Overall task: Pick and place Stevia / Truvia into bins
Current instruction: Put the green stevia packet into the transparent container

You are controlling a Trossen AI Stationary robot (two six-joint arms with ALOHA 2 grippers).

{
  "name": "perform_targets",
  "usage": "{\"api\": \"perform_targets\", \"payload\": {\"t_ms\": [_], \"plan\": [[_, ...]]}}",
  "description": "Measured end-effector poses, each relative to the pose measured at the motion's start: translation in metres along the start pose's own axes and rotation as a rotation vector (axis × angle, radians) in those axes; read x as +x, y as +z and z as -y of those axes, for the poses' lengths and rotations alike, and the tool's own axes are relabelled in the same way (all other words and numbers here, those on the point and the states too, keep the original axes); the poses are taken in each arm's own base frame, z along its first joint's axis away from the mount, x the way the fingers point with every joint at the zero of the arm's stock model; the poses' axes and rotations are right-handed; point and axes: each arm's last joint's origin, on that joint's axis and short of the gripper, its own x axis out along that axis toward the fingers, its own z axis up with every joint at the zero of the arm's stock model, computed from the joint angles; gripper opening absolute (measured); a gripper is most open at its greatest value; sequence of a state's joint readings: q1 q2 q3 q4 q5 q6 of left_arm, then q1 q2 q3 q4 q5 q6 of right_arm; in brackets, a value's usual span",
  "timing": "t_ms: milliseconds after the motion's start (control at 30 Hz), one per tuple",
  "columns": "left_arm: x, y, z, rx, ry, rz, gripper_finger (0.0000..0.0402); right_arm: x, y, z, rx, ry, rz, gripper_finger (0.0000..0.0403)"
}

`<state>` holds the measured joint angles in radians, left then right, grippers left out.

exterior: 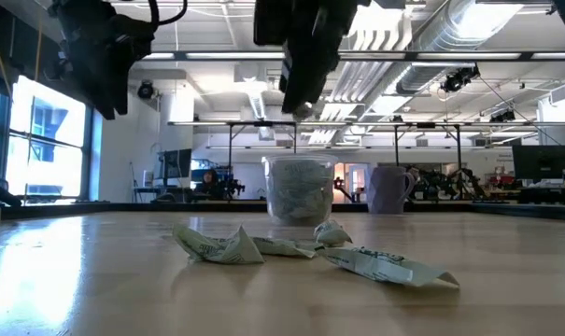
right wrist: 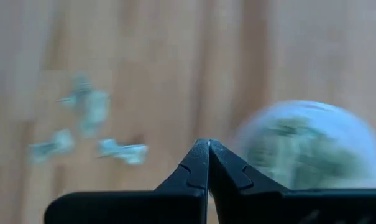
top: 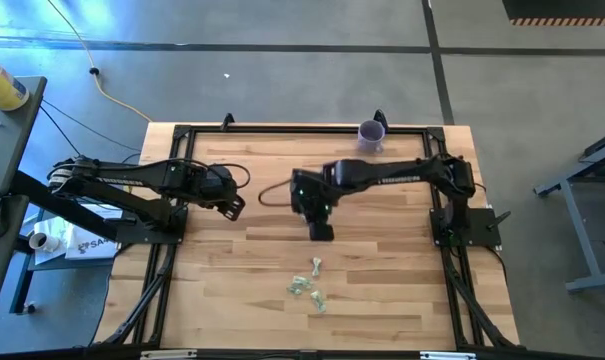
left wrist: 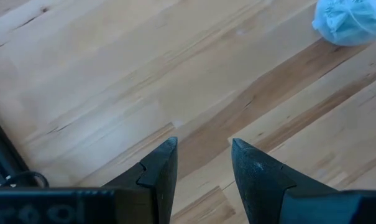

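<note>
Four crumpled pale green and white Stevia packets (top: pixel 307 284) lie loose on the wooden table, near its front edge; the low view shows them too (exterior: pixel 263 247). The clear cup (exterior: pixel 299 189) stands behind them with several packets inside; my right arm hides it in the high view. My right gripper (right wrist: pixel 208 145) is shut with nothing visible between its fingers. It hangs above the cup (right wrist: pixel 306 146), pointing steeply down (exterior: pixel 301 103). My left gripper (left wrist: pixel 203 149) stands open over bare wood on the table's left, the cup (left wrist: pixel 349 18) farther off.
A purple cup (top: pixel 372 133) stands at the table's far edge, right of centre, and also shows in the low view (exterior: pixel 389 189). A black frame (top: pixel 282 128) runs round the tabletop. Bare wood lies between the loose packets and the table's left and right edges.
</note>
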<state>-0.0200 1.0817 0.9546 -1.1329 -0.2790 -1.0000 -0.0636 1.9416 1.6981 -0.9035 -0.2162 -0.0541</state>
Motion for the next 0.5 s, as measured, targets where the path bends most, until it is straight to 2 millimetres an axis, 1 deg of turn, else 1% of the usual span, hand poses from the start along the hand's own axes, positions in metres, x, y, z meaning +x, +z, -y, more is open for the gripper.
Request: {"api": "perform_targets", "payload": {"t_ms": [67, 100, 167, 267, 333, 400, 467, 500], "plan": [[0.0, 0.0, 0.0, -0.001, -0.001, 0.001, 0.0184, -0.001, 0.0, -0.01, -0.013, 0.042, -0.002, 0.0], [0.0, 0.0, 0.0, -0.002, -0.005, 0.003, 0.0184, -0.001, 0.0, -0.011, -0.002, 0.042, -0.002, 0.0], [0.0, 0.001, 0.002, -0.007, -0.019, 0.013, 0.0184, -0.002, 0.001, -0.006, 0.039, 0.017, 0.007, 0.0], [0.0, 0.003, 0.004, -0.019, -0.045, 0.03, 0.0184, -0.007, 0.004, 0.016, 0.184, 0.004, 0.063, 0.0], [0.0, 0.004, 0.006, -0.026, -0.063, 0.042, 0.0184, -0.012, 0.003, 0.037, 0.354, 0.001, 0.092, 0.0], [0.0, 0.005, 0.008, -0.044, -0.08, 0.053, 0.0184, -0.019, -0.001, 0.06, 0.522, 0.039, 0.096, 0.0], [0.0, 0.005, 0.008, -0.056, -0.078, 0.051, 0.0184, -0.024, -0.004, 0.076, 0.6, 0.068, 0.107, 0.0], [0.0, 0.005, 0.008, -0.064, -0.079, 0.051, 0.0184, -0.025, -0.006, 0.08, 0.615, 0.071, 0.106, 0.0]]}}
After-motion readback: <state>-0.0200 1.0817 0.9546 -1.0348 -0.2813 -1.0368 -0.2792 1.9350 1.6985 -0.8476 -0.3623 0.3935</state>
